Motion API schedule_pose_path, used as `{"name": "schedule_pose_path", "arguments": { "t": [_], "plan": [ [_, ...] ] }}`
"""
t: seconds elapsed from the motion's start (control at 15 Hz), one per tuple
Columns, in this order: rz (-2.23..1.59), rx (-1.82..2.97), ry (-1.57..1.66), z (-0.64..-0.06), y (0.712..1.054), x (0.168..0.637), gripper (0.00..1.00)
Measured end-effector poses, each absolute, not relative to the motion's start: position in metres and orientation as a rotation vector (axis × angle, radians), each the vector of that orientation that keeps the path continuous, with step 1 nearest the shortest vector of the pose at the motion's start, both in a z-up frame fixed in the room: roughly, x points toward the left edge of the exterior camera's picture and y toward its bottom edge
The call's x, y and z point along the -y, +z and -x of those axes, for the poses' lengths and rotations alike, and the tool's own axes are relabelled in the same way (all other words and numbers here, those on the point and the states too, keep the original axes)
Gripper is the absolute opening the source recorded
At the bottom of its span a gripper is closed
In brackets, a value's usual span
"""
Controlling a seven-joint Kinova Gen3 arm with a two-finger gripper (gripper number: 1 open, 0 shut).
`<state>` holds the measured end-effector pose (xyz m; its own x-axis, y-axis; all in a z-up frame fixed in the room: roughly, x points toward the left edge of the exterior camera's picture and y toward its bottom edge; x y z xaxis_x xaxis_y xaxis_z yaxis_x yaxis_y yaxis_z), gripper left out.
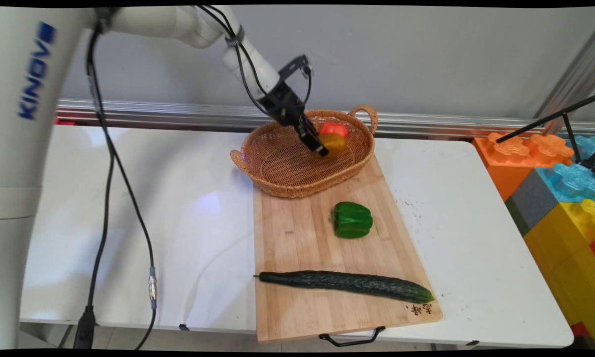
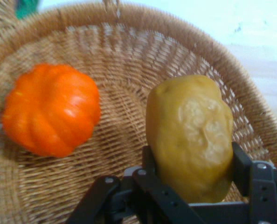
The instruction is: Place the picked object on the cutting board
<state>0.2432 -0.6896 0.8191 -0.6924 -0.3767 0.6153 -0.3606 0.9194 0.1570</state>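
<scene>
While the arm reaches down from the upper left, its gripper (image 1: 319,148) sits inside the one wicker basket (image 1: 282,166), which stands toward the worktop's (image 1: 178,213) far edge with its near side resting on the far end of a single wooden cutting board (image 1: 302,248). The jaws are closed on one yellowish-brown potato (image 2: 190,137), parted only as wide as the potato itself, with a finger (image 2: 241,163) pressed to each flank; the hand view shows it gripped low down, its upper part standing clear above the linkage. The potato is in the far right part of the basket; whether it touches the weave cannot be told. Beside it in the basket lies one orange, ribbed, pumpkin-shaped thing (image 2: 52,109), apart from the potato in the hand view and just behind it in the main view.

On the board, one green bell pepper (image 1: 352,219) lies near the middle, and one long dark cucumber (image 1: 347,283) lies across the board close to its near end, well apart from the pepper. The board's black handle (image 1: 352,339) juts over the worktop's near edge. At the worktop's right edge stands a stack of large toy blocks (image 1: 555,183) in orange, blue, grey and yellow.
</scene>
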Motion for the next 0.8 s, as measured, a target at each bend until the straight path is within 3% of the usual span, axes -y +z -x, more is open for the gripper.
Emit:
{"name": "schedule_pose_path", "arguments": {
  "t": [0.33,0.8],
  "plan": [
    [-0.559,2.386,0.12,-0.265,0.874,0.644,0.0],
    [-0.6,2.431,0.137,-0.293,0.897,0.556,0.0]
  ]
}}
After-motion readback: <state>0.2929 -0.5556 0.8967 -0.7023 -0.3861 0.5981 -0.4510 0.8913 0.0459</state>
